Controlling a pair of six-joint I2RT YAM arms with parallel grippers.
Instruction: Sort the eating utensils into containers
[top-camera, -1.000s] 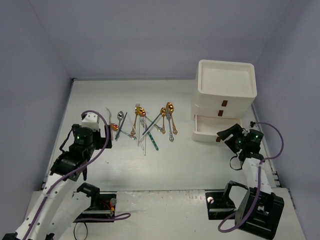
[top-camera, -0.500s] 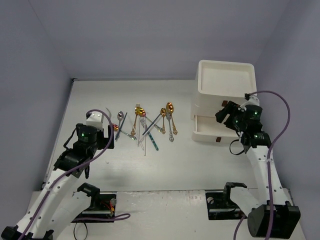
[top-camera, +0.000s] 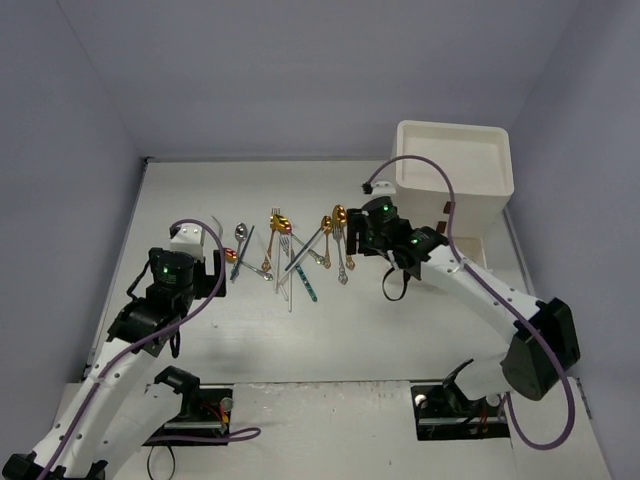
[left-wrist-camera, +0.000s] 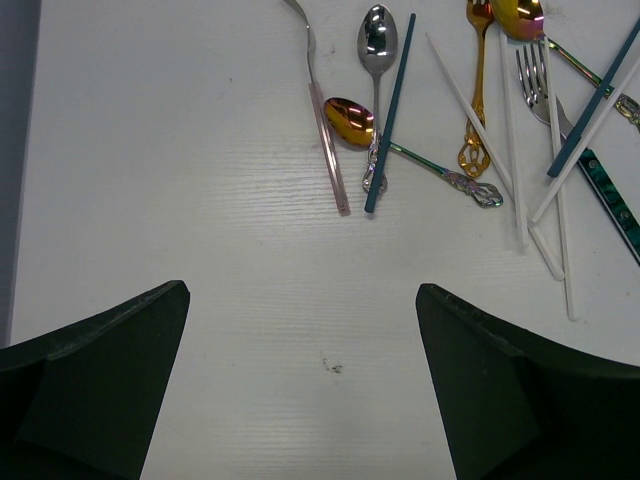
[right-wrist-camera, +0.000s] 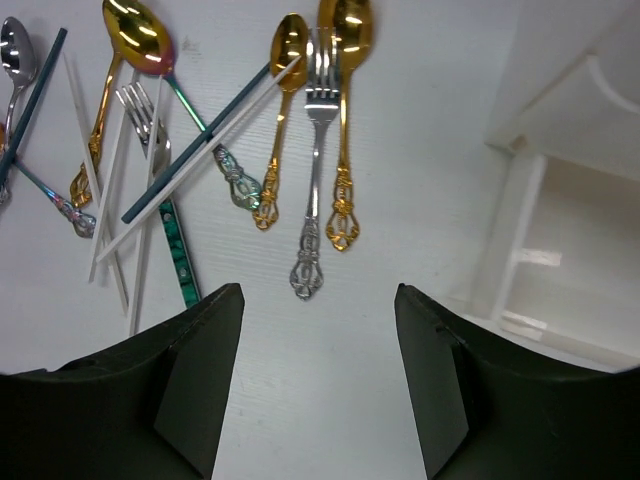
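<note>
The eating utensils lie in a loose pile at mid-table: gold and silver spoons and forks, some with teal handles. In the right wrist view a silver fork and a gold spoon lie just ahead of my right gripper, which is open and empty. It hovers at the pile's right end. My left gripper is open wide over bare table, short of a silver spoon and a gold spoon. The containers, drawers of a cream cabinet, stand at the right.
In the right wrist view an open drawer of the cabinet shows at the right edge. My right arm crosses in front of the cabinet's drawers in the top view. Purple walls close in the table on three sides.
My right arm has swung left from the cabinet's front to the pile's right end, its jaws slightly narrower. The left gripper has barely moved.
</note>
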